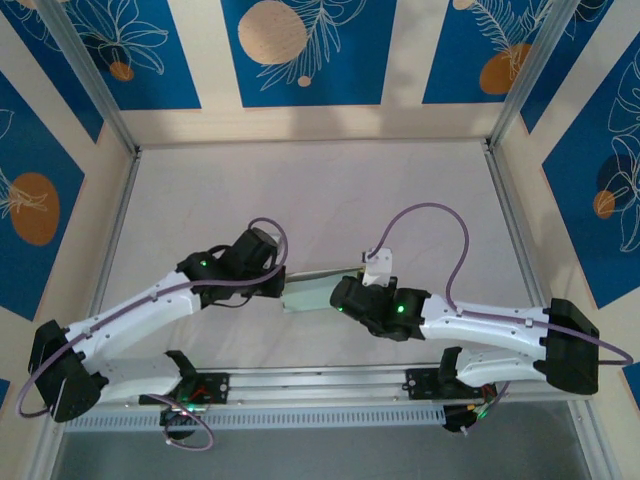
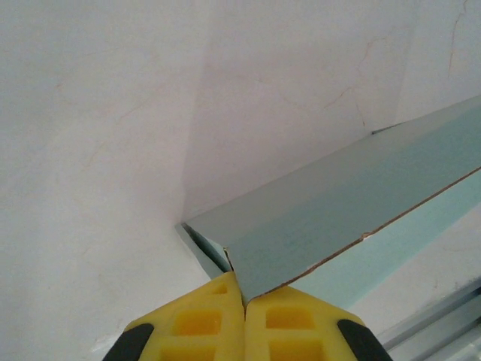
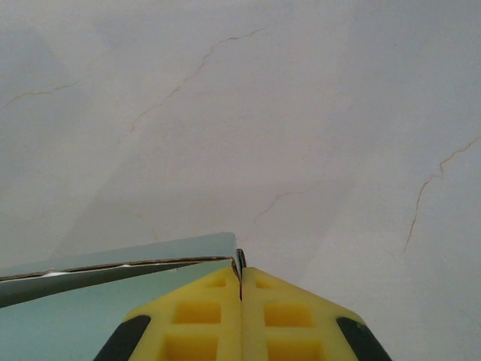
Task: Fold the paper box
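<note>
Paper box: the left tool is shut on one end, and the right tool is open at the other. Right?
Not quite: the right tool is shut too, its yellow fingers pinching the paper box, as the right wrist view shows. The left tool is shut on the other end.

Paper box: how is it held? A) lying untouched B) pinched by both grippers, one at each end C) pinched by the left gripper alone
B: the left gripper and the right gripper are each shut on one end of the paper box.
</note>
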`<state>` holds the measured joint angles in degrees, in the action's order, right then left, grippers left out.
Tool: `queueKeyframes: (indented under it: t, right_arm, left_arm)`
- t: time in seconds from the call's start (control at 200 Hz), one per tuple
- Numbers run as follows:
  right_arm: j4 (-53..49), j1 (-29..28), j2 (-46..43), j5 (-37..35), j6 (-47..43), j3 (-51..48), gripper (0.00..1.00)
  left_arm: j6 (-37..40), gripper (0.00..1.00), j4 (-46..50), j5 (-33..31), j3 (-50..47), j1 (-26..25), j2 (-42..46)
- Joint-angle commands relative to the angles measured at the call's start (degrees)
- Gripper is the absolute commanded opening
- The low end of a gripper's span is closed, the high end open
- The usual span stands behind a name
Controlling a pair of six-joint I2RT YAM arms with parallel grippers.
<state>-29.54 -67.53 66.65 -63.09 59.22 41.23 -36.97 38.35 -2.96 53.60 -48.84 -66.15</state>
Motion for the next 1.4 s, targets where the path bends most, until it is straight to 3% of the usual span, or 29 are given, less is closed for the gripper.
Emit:
queueKeyframes:
  t: [0.0, 0.34, 0.41, 0.495, 0.66, 0.905, 1.09, 1.231, 1.396]
  right_arm:
    - [-8.12, -0.55, 3.17, 5.08, 3.70, -2.90, 0.00]
    - [-8.61, -0.85, 0.35, 5.76, 1.96, -2.30, 0.00]
    - [-7.62, -0.73, -1.16, 6.26, -0.47, -2.31, 0.06]
    - [-6.21, 0.04, -3.06, 7.99, -3.39, -2.52, 0.24]
    - [-4.41, 1.22, -7.84, 11.18, -7.59, -3.87, 0.42]
    - [2.48, 7.67, -19.82, 26.09, -17.08, -8.77, 0.65]
    - [4.51, 15.24, -32.98, 42.98, -24.16, -12.22, 0.74]
    - [4.98, 25.21, -39.90, 56.55, -21.46, -13.11, 0.72]
    - [4.55, 38.37, -33.45, 72.94, -10.35, -10.14, 0.58]
  left_arm:
    - [0.78, 0.00, 0.83, -5.92, -1.21, -2.24, 1.13]
    - [-0.32, 0.00, -1.41, -11.78, -3.58, -5.82, 0.85]
    - [0.03, 0.00, -0.83, -12.37, -2.95, -5.83, 0.55]
    - [0.13, 0.00, -0.13, -12.46, -2.09, -5.83, -0.41]
    - [0.23, 0.00, 0.30, -12.96, -1.58, -6.00, -1.48]
    - [0.77, 0.00, 1.85, -13.60, 0.57, -6.00, -3.45]
    - [0.92, 0.00, 2.17, -13.61, 1.40, -6.08, -4.40]
    - [0.85, 0.00, 2.10, -13.74, 1.25, -6.18, -4.35]
    - [0.85, 0.00, 2.00, -13.88, 1.00, -6.27, -4.00]
